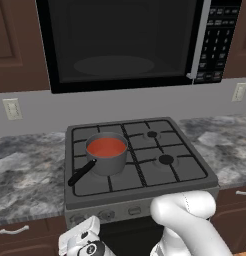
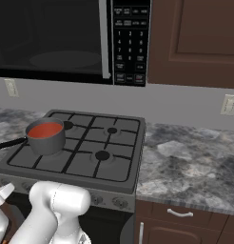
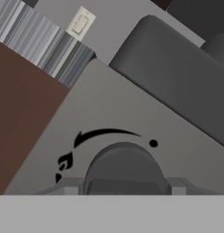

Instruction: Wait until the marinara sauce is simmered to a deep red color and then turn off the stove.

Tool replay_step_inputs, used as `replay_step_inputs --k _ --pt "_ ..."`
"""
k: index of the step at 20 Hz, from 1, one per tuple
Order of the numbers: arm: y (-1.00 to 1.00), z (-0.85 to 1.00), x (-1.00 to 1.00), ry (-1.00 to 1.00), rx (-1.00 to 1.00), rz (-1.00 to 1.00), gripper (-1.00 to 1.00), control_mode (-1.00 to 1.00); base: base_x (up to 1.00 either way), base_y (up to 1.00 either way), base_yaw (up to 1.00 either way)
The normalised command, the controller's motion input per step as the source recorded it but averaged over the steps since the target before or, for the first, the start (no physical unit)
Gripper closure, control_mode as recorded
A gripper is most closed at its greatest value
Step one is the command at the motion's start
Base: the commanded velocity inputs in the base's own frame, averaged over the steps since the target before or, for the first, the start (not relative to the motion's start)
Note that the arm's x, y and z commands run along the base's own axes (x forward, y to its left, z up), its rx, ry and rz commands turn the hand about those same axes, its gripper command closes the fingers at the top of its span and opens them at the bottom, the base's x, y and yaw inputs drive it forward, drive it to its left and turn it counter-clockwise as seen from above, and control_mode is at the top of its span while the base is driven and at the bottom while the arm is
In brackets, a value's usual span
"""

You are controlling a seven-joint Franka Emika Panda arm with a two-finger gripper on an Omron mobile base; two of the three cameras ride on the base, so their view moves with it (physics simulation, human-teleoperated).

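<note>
The marinara sauce is a flat orange-red disc in a small grey saucepan with a black handle. The pan sits on the left side of the stove. My gripper is low at the stove's front panel, at its left end. In the hand view my gripper is open around a round grey knob, with a fingertip on each side. A black arc arrow and a flame mark are printed on the panel above the knob.
A big black microwave hangs over the cooktop. Marbled counter runs on both sides, with brown drawers below. More knobs line the front panel. Wall outlets sit above the counter.
</note>
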Motion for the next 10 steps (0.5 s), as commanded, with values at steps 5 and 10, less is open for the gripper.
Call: replay_step_inputs --k 5,10 --pt "0.00 0.00 0.00 0.00 0.00 0.00 1.00 -1.00 0.00 0.00 0.00" --pt "0.00 0.00 0.00 0.00 0.00 0.00 1.00 -1.00 0.00 0.00 0.00"
